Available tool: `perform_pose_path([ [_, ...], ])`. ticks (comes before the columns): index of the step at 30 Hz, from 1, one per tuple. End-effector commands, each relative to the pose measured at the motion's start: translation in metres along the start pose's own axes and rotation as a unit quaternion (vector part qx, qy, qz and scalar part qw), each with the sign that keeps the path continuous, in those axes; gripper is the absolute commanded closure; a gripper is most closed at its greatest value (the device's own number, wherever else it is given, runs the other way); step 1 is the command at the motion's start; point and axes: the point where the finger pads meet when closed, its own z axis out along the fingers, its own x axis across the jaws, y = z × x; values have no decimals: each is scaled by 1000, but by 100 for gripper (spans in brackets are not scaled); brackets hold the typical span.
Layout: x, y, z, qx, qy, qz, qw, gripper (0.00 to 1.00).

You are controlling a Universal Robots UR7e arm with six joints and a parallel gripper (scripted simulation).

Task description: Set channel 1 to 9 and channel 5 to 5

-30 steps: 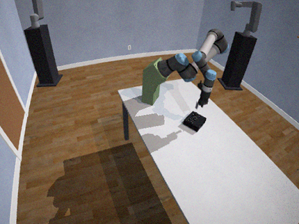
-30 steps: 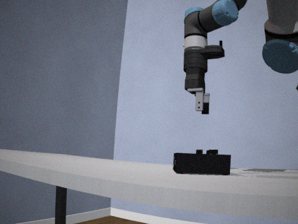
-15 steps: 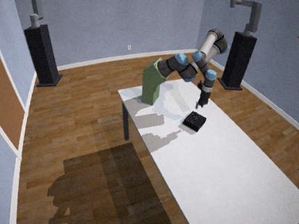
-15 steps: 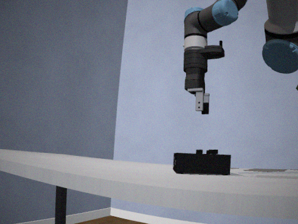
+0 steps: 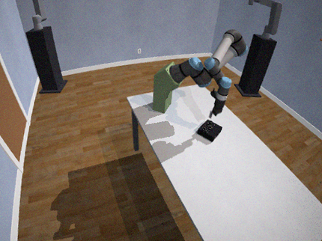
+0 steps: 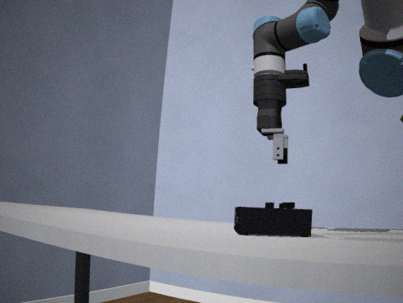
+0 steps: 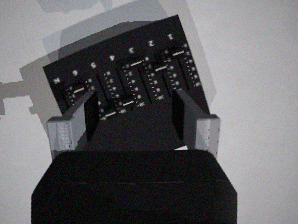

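The lighting desk (image 5: 211, 135) (image 6: 273, 222) (image 7: 135, 131) is a black box standing flat on the table. The wrist view shows its labels upside down. The channel 1 cap (image 7: 178, 52), channel 2 cap (image 7: 161, 67), channel 3 cap (image 7: 136, 63) and channel 6 cap (image 7: 79, 90) are nearer the label row. The channel 4 cap (image 7: 128, 103) and channel 5 cap (image 7: 110, 114) are near the far ends of their slots. The last fader, beside 6, is partly hidden by a finger. Level numbers are unreadable. My gripper (image 6: 280, 159) (image 7: 135, 106) is open and empty, above the desk without touching it.
The white table (image 5: 241, 186) (image 6: 123, 230) carries the desk and the green arm base (image 5: 162, 91). Two dark pedestals (image 5: 46, 60) (image 5: 258, 65) with grey arms stand on the floor beyond the table. Arm shadows fall across the table near the desk.
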Motion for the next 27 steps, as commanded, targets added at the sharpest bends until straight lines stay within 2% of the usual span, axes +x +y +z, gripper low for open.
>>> perform_pose_path([
  [1, 9, -18, 29, 0, -8, -69, 998, 0],
  [7, 24, -40, 49, -3, -7, -132, 991, 0],
  [20, 36, -54, 58, -8, -6, -169, 985, 0],
  [21, 36, -54, 58, -8, -6, -169, 985, 100],
  [27, 36, -54, 58, -8, -6, -169, 985, 100],
])
